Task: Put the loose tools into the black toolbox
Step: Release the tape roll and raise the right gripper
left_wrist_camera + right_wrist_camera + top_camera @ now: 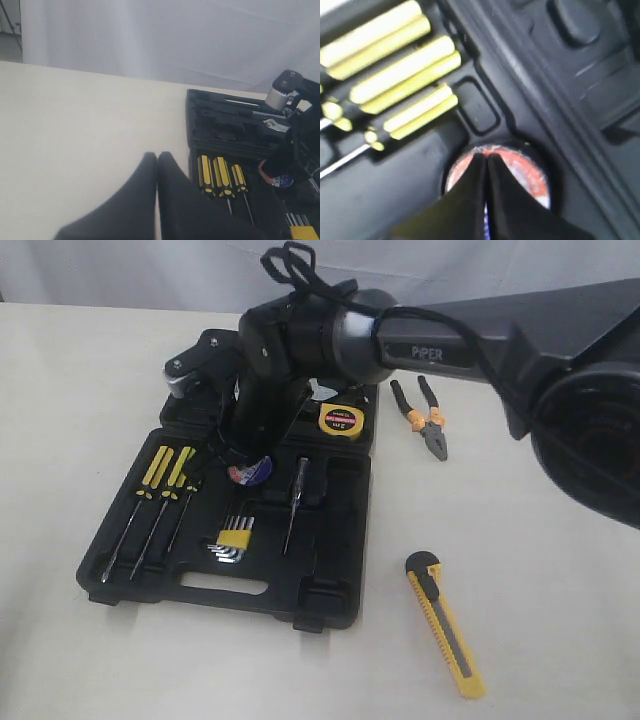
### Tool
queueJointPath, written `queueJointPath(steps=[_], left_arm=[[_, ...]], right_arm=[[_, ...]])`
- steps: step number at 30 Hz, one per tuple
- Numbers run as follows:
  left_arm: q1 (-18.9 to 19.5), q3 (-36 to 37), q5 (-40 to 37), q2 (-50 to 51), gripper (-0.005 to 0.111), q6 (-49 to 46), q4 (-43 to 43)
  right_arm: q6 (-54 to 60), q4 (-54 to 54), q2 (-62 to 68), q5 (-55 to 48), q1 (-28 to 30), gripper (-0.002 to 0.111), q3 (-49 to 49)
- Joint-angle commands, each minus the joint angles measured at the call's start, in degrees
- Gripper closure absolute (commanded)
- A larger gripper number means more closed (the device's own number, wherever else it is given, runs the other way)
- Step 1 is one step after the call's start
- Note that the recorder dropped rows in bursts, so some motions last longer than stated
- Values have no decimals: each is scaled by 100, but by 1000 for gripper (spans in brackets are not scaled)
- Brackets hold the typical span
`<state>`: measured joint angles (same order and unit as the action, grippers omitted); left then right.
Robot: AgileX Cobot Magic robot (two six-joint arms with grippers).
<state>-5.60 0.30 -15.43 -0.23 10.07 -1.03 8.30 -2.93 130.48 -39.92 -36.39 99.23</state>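
Utility knife [445, 623] lies lower right, black tip pointing up-left toward the toolbox [330, 540].
Pliers [425, 417] lie upper right, outside it; tape measure [340, 421] and tape roll [250, 472] sit inside. Left gripper [157, 157]: fingers pressed together. Right gripper [486, 157]: likewise, atop the roll.

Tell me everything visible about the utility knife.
The utility knife is long, yellow plastic by its look, with a black end cap and a dark strip down its middle. It lies flat and diagonal on the table, right of the toolbox, black end nearer the box. Nothing else touches it.
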Motion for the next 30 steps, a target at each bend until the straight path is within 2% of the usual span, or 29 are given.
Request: queueJointPath(steps=[1,13,24,30], left_arm=[[-33,-30,3,23,107,-2,-26],[-33,-30,-7,23,107,-2,-24],[-33,-30,-7,23,107,-2,-24],[-33,-30,-7,23,107,-2,-24]], right_arm=[[64,63,124,23,16,109,-7],[54,198,-491,-119,16,109,-7],[54,198,122,-144,26,109,-7],[54,172,-31,-299,26,109,-7]])
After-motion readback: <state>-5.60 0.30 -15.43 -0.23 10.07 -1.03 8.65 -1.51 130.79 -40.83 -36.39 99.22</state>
